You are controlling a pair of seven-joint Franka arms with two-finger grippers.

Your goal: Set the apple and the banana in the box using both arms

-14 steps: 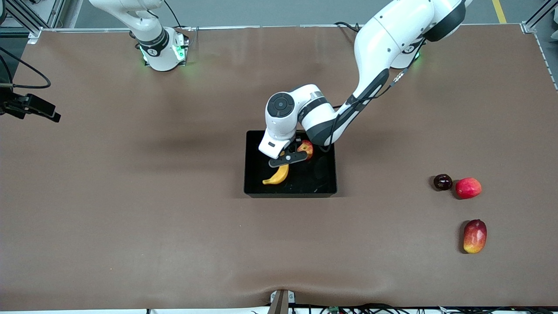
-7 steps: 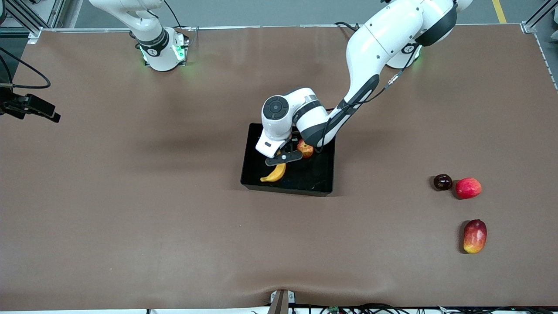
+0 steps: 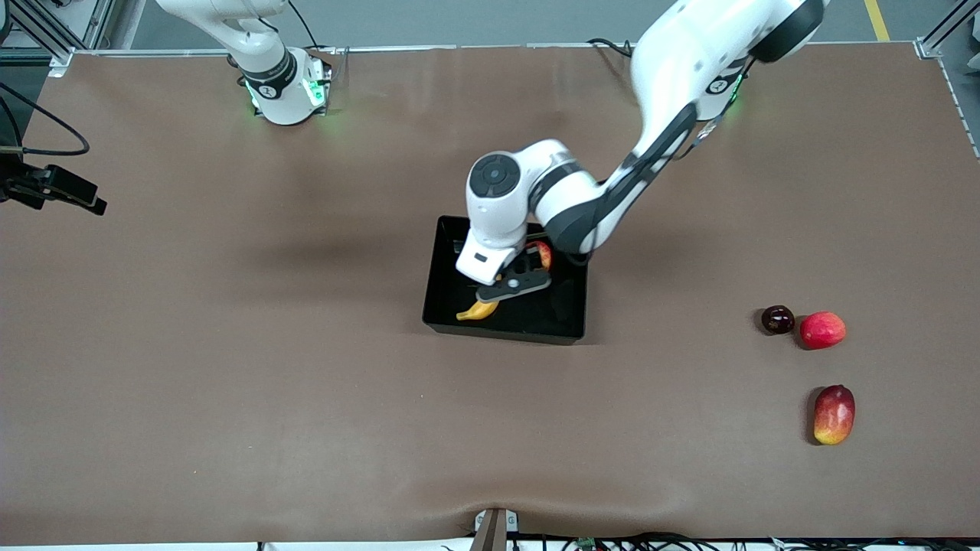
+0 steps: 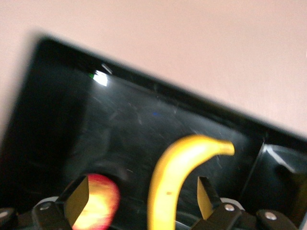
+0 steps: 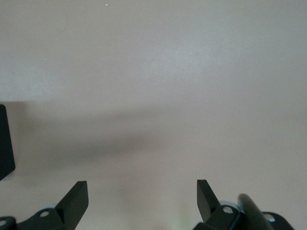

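Note:
The black box (image 3: 566,334) sits mid-table. The banana (image 3: 476,311) and the apple (image 3: 542,252) both lie inside it. My left gripper (image 3: 511,285) is open over the box, above the banana, and hides most of it. In the left wrist view the banana (image 4: 180,167) lies between the fingers of the left gripper (image 4: 142,197), touching neither. The apple (image 4: 100,206) is next to one finger, on the box floor (image 4: 72,124). My right gripper (image 5: 142,196) is open and empty over bare table. It is at the edge of the front view, and the right arm waits.
Toward the left arm's end of the table lie a small dark fruit (image 3: 778,319), a pinkish-red round fruit (image 3: 822,330) and a red-yellow mango-like fruit (image 3: 834,414). My right gripper (image 3: 53,187) juts in at the right arm's end.
The box slid slightly toward the right arm's end and turned a little, then stayed. The left gripper moved toward the front camera over the banana, covering more of it.

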